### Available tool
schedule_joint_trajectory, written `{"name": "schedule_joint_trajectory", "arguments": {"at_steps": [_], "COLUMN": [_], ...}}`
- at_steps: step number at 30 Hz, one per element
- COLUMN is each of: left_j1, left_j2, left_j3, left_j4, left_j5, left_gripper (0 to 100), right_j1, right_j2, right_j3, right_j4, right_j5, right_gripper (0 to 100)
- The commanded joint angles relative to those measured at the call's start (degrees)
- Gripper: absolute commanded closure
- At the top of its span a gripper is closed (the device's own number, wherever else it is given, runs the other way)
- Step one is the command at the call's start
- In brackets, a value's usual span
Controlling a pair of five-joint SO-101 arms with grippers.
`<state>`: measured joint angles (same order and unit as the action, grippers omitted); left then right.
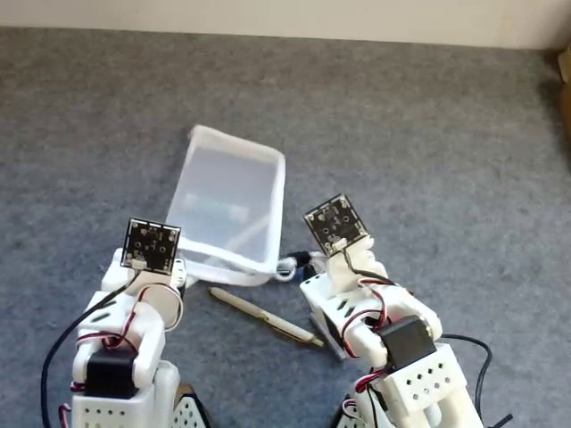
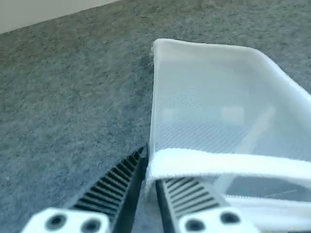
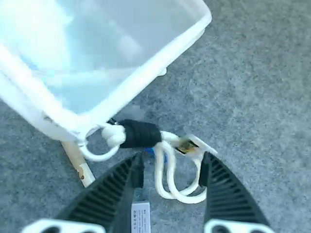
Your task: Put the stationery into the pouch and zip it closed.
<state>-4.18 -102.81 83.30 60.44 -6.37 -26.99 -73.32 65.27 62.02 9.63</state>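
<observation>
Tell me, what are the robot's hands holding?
The left hand seems to pinch the pouch at the corner of its white zipper edge. The right hand is open around the cord loop, gripping nothing.

Counter [image 1: 428, 134]: was covered in grey, short-pile carpet.
Wall [image 1: 268, 16]: a pale strip ran along the counter's far edge.
Furniture: a brown edge [image 1: 566, 80] stood at the counter's far right corner.

Grey carpeted table [image 1: 446, 134] with a white mesh pouch [image 1: 227, 201], a pen [image 1: 266, 316] just beside
</observation>
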Motion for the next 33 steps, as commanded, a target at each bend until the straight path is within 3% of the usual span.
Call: {"name": "schedule_joint_trajectory", "arguments": {"at_steps": [1, 15, 28, 33], "left_j1": [0.75, 0.75, 0.75, -1.01], "left_j2": [0.04, 1.45, 32.84, 40.66], "left_j3": [-7.78, -22.11, -50.07, -53.67], "left_j4": [0.88, 7.56, 16.62, 17.23], "left_j5": [-0.09, 5.27, 12.04, 15.12], "left_gripper": [99, 99, 99, 99], "right_j1": [-0.13, 0.22, 0.22, 2.33], "right_j2": [-1.45, -1.36, -1.01, -0.92], "right_j3": [-3.82, -4.26, -4.18, -4.26], "right_j4": [0.22, 0.22, 0.22, 0.22], "right_j5": [0.44, -2.81, -3.08, -3.08], "right_gripper": [82.4, 82.4, 82.4, 82.4]}}
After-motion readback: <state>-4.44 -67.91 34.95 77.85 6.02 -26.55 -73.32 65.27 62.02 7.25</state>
